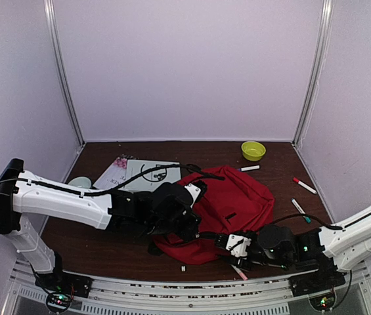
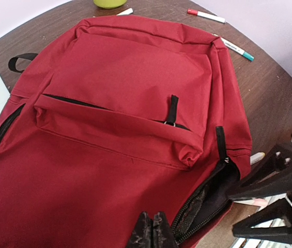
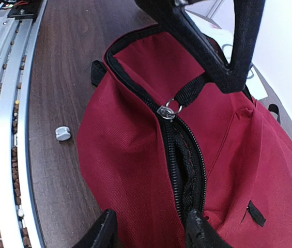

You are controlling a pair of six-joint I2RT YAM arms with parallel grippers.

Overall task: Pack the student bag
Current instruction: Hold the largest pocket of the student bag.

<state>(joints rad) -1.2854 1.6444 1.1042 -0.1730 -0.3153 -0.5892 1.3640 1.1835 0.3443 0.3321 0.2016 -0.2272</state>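
**Student bag** [image 1: 231, 200]: lies flat on table [image 1: 100, 249], front pocket up, about mid-table, its top end toward the near edge. Main zip [image 3: 184, 155] is part open along the near-right side, and a dark interior shows in the gap.

**L gripper** [image 2: 152, 231]: fingers pressed together, no gap. Tips hold a black zip pull strap at the bag's near edge, just beside the open zip.

**R gripper** [image 3: 151, 230]: fingers apart, part spread. They straddle the bag's wall at the zip mouth, one finger outside the red side panel, the other at the zip teeth. No firm clamp discernible.

**Relative posn:** both grippers are at the same near corner of the bag, close but not touching. Another black pull strap [image 3: 189, 93] lies just beyond the R fingers.

**Other:** grey cap [image 3: 62, 133] on the table beside the bag. Green bowl [image 1: 253, 150] is at the far side, well apart.
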